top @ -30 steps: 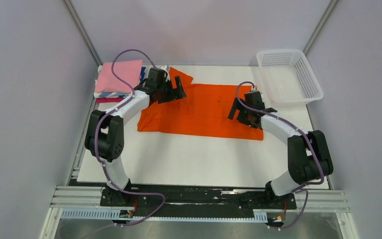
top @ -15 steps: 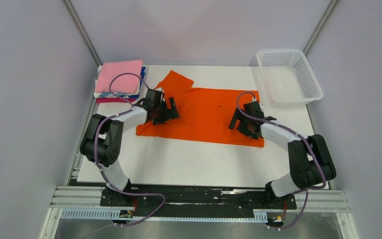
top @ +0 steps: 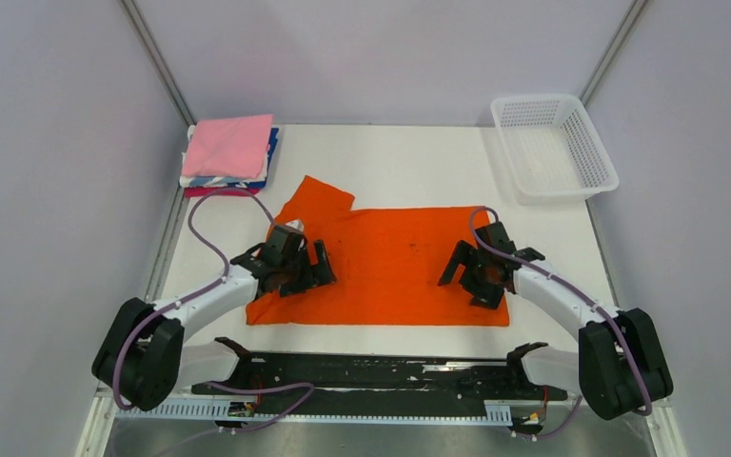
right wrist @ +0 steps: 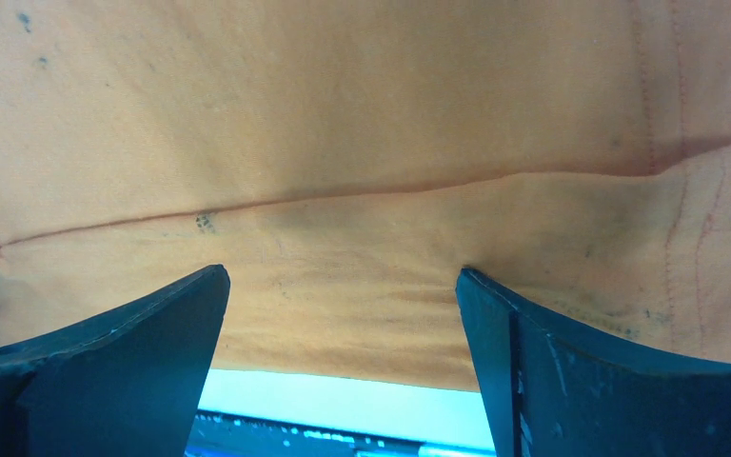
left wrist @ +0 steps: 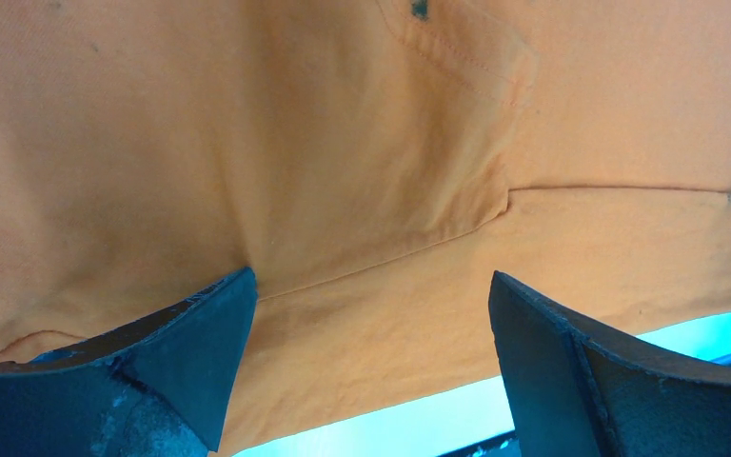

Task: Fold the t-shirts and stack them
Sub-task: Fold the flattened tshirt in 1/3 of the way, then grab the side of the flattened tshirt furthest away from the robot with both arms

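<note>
We find the left fingers (left wrist: 171, 362) and the right fingers (right wrist: 124, 343) both spread wide, tips on the orange t-shirt (top: 390, 271). It lies flat by the near edge of the table (top: 409, 157). Farther back, the folded t-shirts (top: 230, 150) are stacked far left, pink uppermost, with the basket (top: 554, 143) far right.

The orange t-shirt (top: 390, 259) is matt, finely woven cloth.
</note>
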